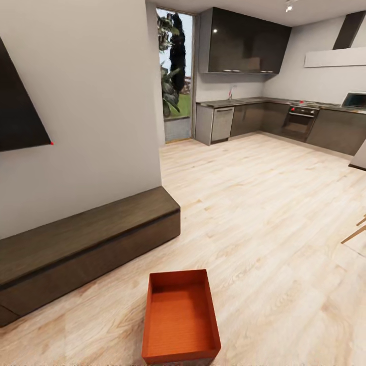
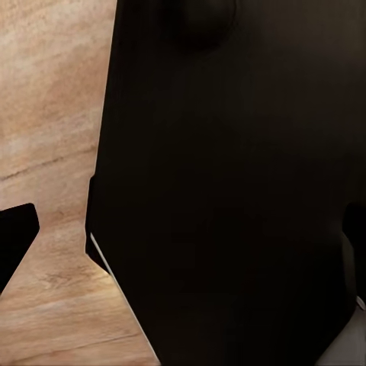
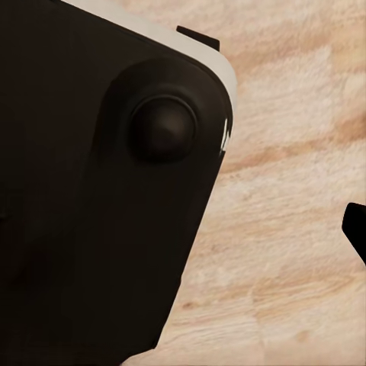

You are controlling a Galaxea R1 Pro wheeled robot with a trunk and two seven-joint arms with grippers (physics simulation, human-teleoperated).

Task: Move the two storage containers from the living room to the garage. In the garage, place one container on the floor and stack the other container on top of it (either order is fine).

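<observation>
Gripper states cannot be told: both wrist views show dark robot body over wood-plank floor (image 3: 305, 191). One storage container (image 1: 180, 317) sits on it straight ahead, long axis pointing away, beside the dark-wood bench (image 1: 86, 239); neither arm looks nearer.

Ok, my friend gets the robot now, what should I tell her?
Grippers: the wrist views look at the robot's dark body and wood floor; whether left or right is open or shut cannot be told. Nothing seems to be held.
Things: one orange box sits empty on the wood floor just ahead, right of the dark bench. This is the living room, with the kitchen beyond.
Done: nothing yet; this box is not in the garage.
Left: pick up this box, find the other one, take both to the garage, put one on the floor there and stack the other on it.
</observation>
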